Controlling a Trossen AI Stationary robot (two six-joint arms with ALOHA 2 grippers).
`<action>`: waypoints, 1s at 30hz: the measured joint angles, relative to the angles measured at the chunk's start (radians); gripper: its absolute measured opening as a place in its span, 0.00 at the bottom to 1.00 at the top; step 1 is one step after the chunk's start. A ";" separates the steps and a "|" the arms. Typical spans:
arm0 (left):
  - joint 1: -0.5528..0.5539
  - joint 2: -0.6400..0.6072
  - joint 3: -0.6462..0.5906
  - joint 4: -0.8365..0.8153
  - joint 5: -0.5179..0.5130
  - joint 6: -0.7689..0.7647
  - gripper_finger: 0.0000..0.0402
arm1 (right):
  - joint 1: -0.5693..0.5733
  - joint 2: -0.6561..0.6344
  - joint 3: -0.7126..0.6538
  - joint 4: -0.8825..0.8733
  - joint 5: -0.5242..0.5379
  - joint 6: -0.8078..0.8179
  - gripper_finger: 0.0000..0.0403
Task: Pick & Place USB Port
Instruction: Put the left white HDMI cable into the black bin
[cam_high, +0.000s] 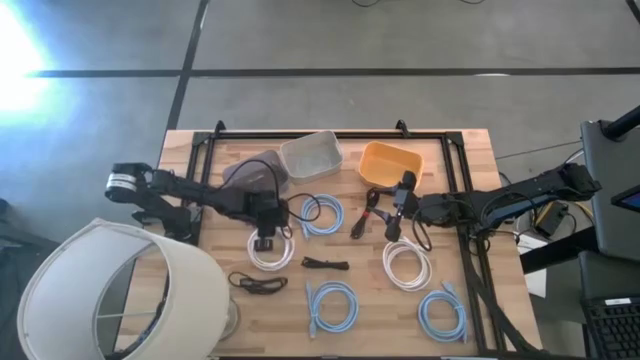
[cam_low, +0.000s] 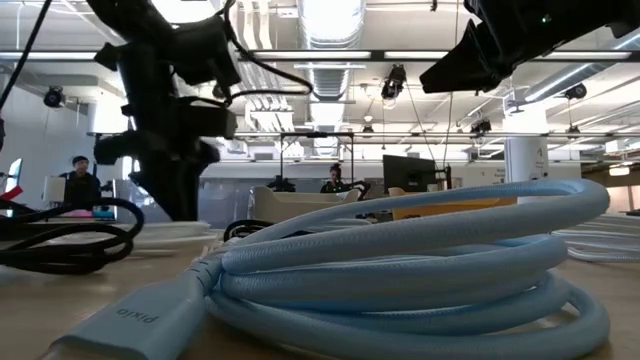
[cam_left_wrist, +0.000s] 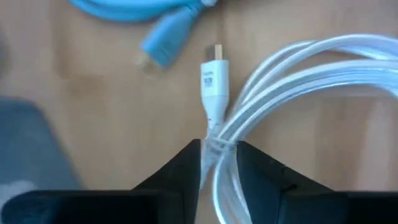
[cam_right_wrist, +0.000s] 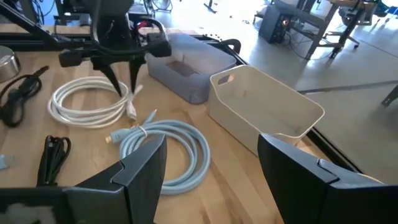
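You are closing left gripper (cam_left_wrist: 217, 163) on white cable (cam_left_wrist: 298, 74), still lying on bench (cam_high: 370, 300); right gripper (cam_right_wrist: 211, 165) is waiting open, empty; placing remains.

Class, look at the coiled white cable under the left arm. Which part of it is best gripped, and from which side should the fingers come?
Grip the coiled white cable where its loops bunch together just behind the white plug, coming straight down from above. The coil lies flat on the wooden table, and that bundle is narrow enough to fit between the fingers. The left gripper already straddles this spot.
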 joint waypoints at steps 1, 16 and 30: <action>-0.001 0.002 0.002 0.003 -0.036 0.019 0.29 | 0.000 0.001 0.000 0.000 0.000 0.000 0.62; -0.003 0.078 0.002 0.035 0.048 0.017 0.53 | 0.000 0.005 0.000 -0.010 0.000 0.001 0.60; -0.002 0.062 0.006 0.039 0.035 -0.056 0.14 | 0.000 0.005 0.000 -0.009 0.000 0.004 0.58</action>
